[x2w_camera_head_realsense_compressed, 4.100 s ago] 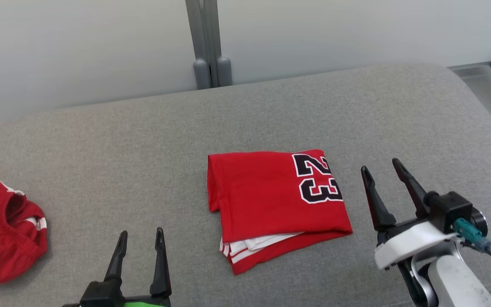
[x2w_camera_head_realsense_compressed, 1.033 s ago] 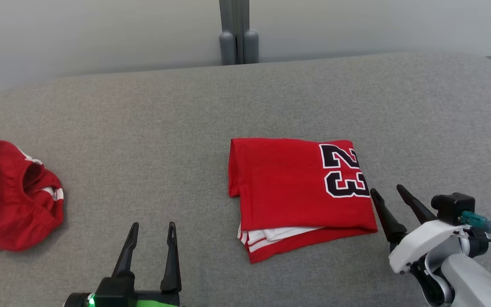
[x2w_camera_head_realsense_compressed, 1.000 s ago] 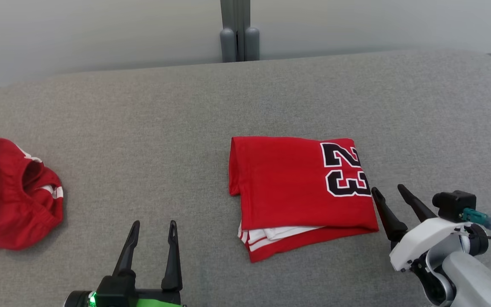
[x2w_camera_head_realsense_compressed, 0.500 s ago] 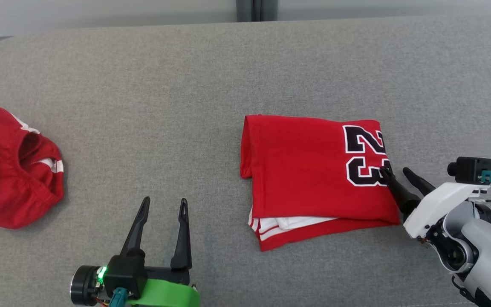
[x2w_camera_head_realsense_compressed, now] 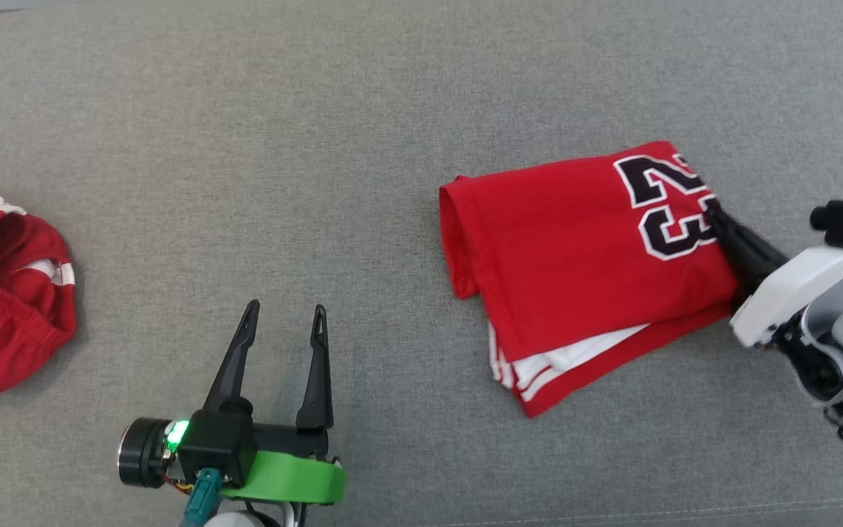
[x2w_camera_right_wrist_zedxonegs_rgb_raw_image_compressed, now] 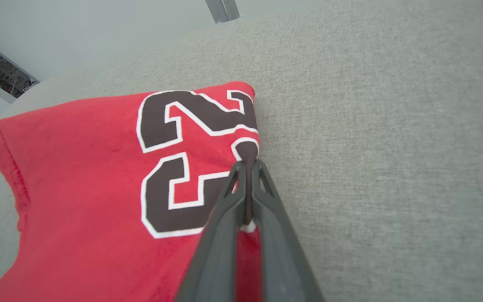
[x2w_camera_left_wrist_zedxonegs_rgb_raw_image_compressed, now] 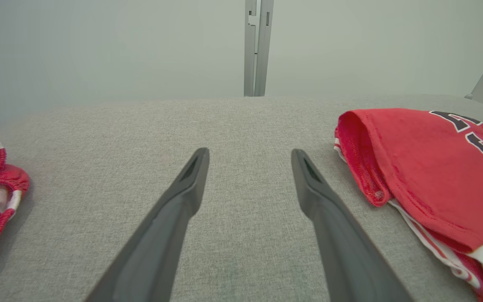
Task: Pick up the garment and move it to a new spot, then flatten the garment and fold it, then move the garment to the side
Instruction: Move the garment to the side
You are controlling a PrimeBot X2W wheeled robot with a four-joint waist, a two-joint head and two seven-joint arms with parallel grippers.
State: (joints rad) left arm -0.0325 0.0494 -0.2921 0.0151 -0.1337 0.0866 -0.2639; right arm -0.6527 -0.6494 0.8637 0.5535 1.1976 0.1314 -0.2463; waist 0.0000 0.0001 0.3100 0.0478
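The folding looks done, so we judge the step in hand to be the last one: carrying the folded red jersey with the black "23" print (x2w_camera_head_realsense_compressed: 582, 263) off to the side. It lies on the grey fabric-covered counter (x2w_camera_head_realsense_compressed: 246, 146), well to the right of the crumpled red garment with white trim (x2w_camera_head_realsense_compressed: 4, 293). To do this well we would move low and slow, since a pinch at a single point lets a folded stack swing or fan apart. The white-striped under-layers already peek out along one edge. We would lift only enough to cut the drag, then set it down flat before letting go. The right end effector (x2w_camera_right_wrist_zedxonegs_rgb_raw_image_compressed: 247, 163) is clenched almost fully, nipping the jersey's edge farthest from the crumpled garment, right at the "3". We cannot tell whether every layer is caught. The left end effector (x2w_camera_head_realsense_compressed: 284, 307) hovers to the right of the crumpled garment and short of the jersey, fingers spread wide, holding and touching nothing.
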